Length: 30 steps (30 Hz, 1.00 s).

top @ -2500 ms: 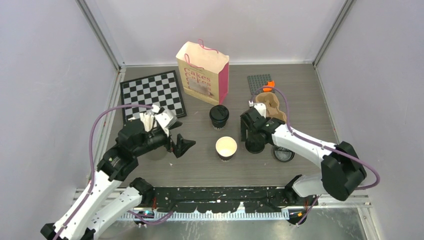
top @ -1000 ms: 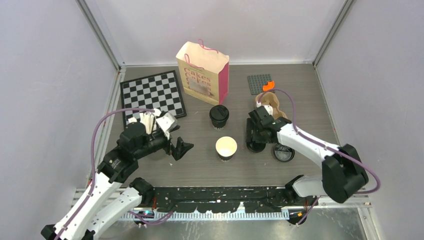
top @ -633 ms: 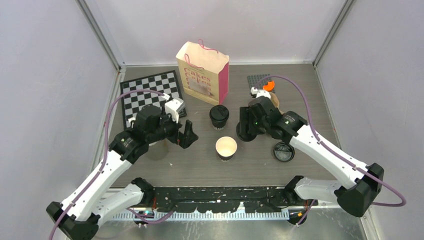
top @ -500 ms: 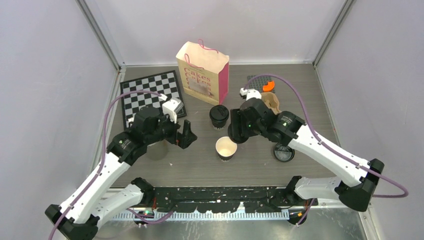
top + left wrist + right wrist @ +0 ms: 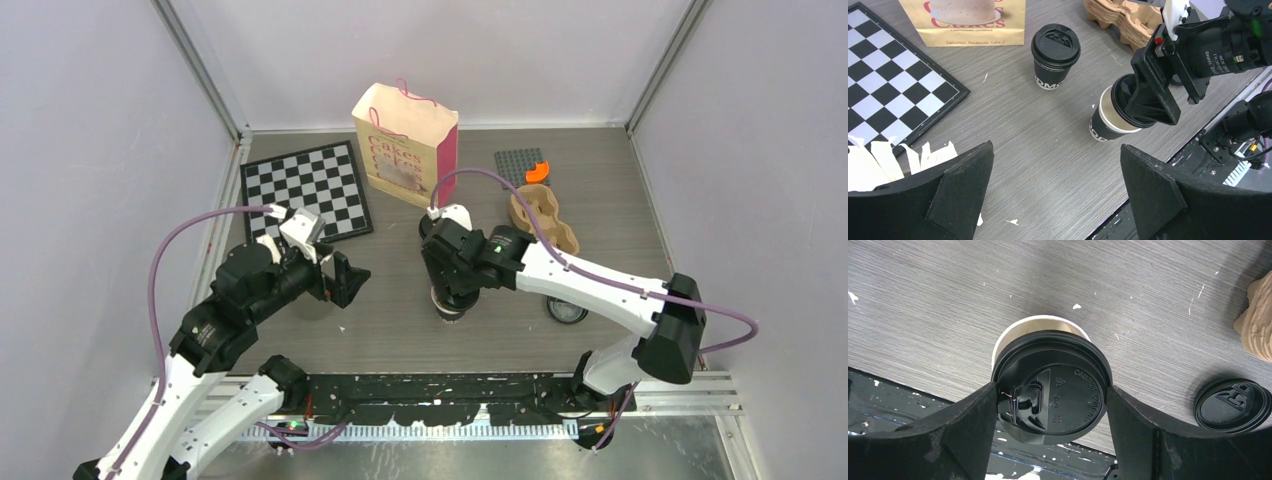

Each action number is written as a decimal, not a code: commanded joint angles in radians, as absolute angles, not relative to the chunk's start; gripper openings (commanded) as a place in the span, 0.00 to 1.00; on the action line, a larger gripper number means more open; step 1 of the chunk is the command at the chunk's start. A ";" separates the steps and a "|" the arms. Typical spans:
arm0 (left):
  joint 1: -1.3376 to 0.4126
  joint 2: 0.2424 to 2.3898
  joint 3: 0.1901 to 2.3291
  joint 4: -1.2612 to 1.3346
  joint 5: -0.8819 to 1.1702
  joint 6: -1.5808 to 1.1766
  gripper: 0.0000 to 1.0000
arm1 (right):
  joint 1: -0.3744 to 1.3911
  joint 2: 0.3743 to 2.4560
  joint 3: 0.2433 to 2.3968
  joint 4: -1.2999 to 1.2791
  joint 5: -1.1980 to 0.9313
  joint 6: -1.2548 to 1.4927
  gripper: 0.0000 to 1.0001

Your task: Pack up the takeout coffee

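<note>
The left gripper [image 5: 1055, 160] hangs wide open over the bench [image 5: 1038, 150] with nothing in it; white sticks [image 5: 878, 160] poke up beside one of its fingers; the right gripper [image 5: 1050, 397] is closed on a lid [image 5: 1058, 390], one finger on each side of it; the lid is black and sits tilted over the mouth of the open cup [image 5: 1100, 127], which stands near the front middle of the bench; I cannot tell if the lid is pushed on; a second lid [image 5: 1232, 405] lies flat on the bench to the right of that cup; farther back stands the other cup [image 5: 1054, 60] with its own lid on; behind it are the carrier [image 5: 545, 218], the chessboard [image 5: 305, 190] and the bag [image 5: 405, 140].
</note>
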<state>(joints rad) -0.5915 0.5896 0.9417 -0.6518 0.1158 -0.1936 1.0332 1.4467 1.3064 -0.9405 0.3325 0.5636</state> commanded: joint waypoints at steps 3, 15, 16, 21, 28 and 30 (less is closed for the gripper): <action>-0.591 0.585 0.923 -0.662 0.111 -0.163 1.00 | 1.046 1.498 1.393 -0.948 0.348 0.567 0.78; -0.591 0.559 0.910 -0.679 0.110 -0.151 1.00 | 1.052 1.565 1.412 -0.977 0.333 0.567 0.78; -0.591 0.558 0.909 -0.680 0.112 -0.150 1.00 | 1.054 1.568 1.413 -0.978 0.332 0.568 0.78; -0.592 0.555 0.908 -0.682 0.113 -0.149 1.00 | 1.059 1.594 1.420 -0.997 0.335 0.565 0.78; -0.592 0.553 0.904 -0.684 0.116 -0.146 1.00 | 1.063 1.620 1.424 -1.006 0.342 0.563 0.79; -0.592 0.552 0.905 -0.686 0.117 -0.144 1.00 | 1.062 1.627 1.426 -1.005 0.344 0.561 0.79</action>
<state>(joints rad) -0.5915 0.5621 0.9058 -0.6926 0.1135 -0.1665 1.0565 1.6222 1.3865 -0.9932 0.3351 0.5617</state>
